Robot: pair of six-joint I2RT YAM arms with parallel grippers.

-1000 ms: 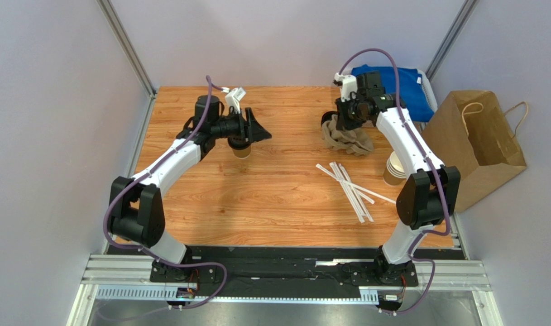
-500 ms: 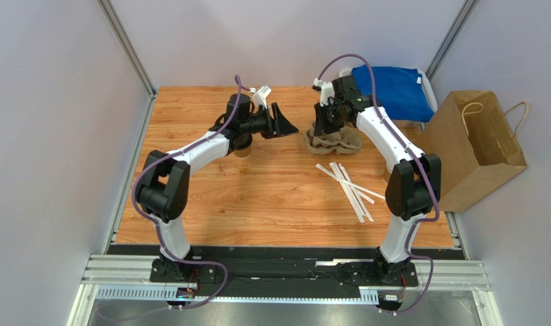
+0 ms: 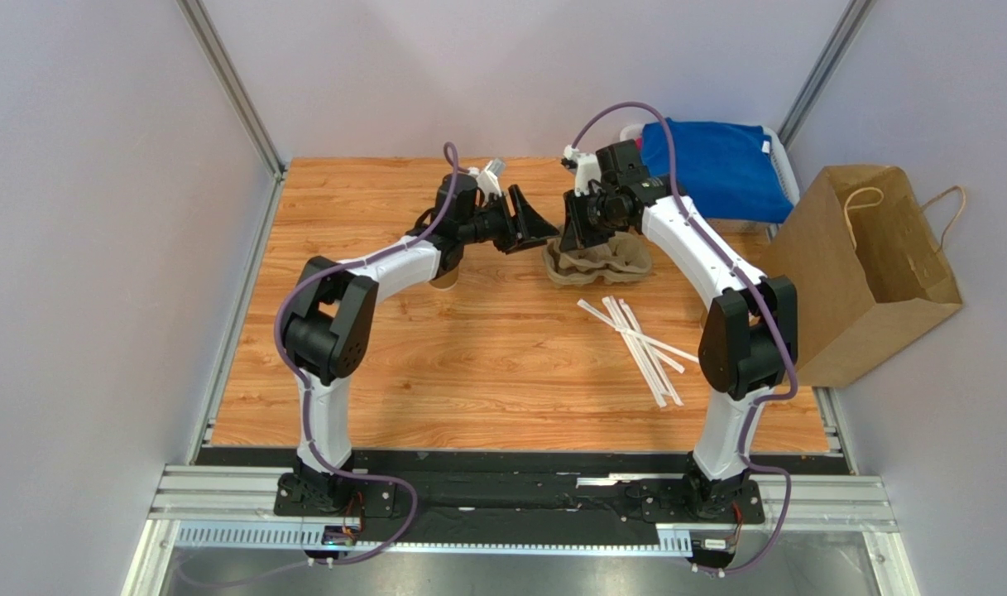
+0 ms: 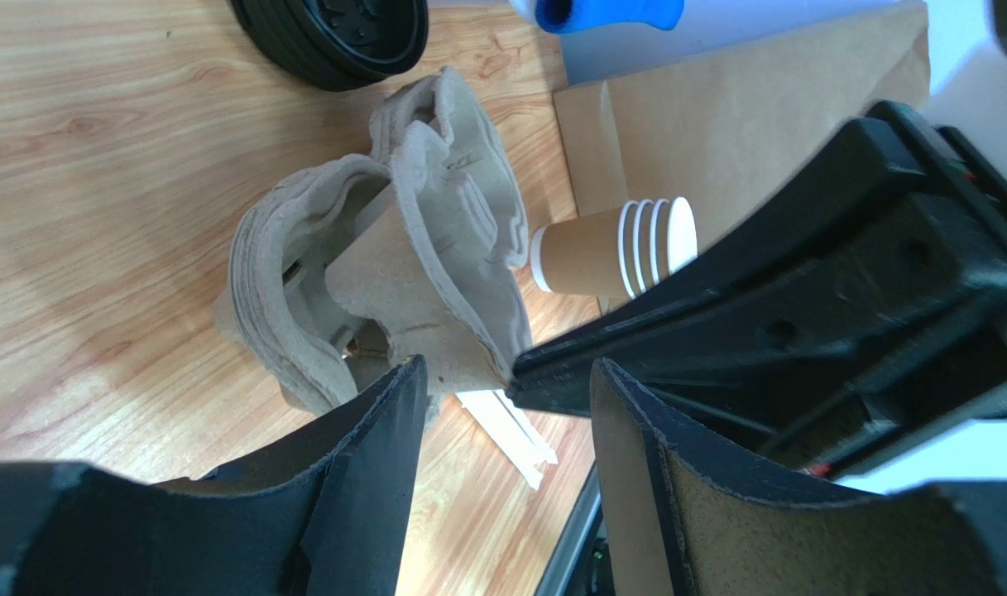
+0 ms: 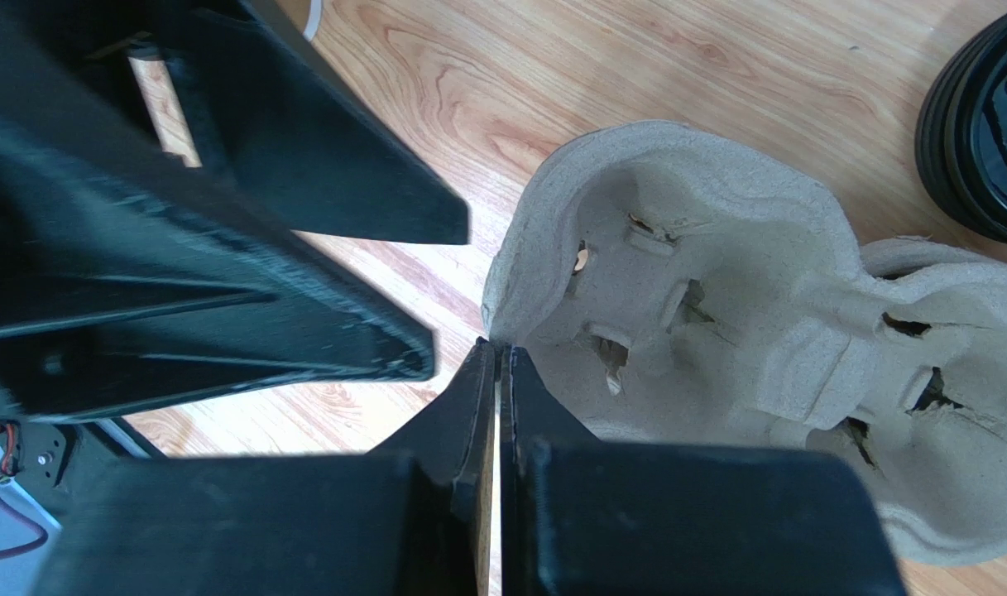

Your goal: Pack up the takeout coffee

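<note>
The takeout coffee (image 3: 444,281) stands at the back left of the table, mostly hidden under my left forearm, so only a bit of brown cup shows. A grey pulp cup carrier (image 3: 614,258) hangs above the table at mid-back. My right gripper (image 3: 574,236) is shut on the carrier's left rim, seen close in the right wrist view with the right gripper (image 5: 496,354) pinching the carrier (image 5: 720,273). My left gripper (image 3: 539,227) is open, its tips just beside that same rim. In the left wrist view the left gripper (image 4: 506,373) faces the carrier (image 4: 396,248) with nothing held.
A stack of black lids (image 4: 334,31) lies behind the carrier. Stacked brown cups (image 4: 614,248) stand by the paper bag (image 3: 875,267) at the right edge. White straws (image 3: 639,342) lie scattered right of centre. A blue cloth (image 3: 707,168) covers the back right corner.
Both arms have swung toward the middle. The right gripper has carried the carrier leftward. The left gripper has moved right, away from the coffee cup and up to the carrier's rim.
</note>
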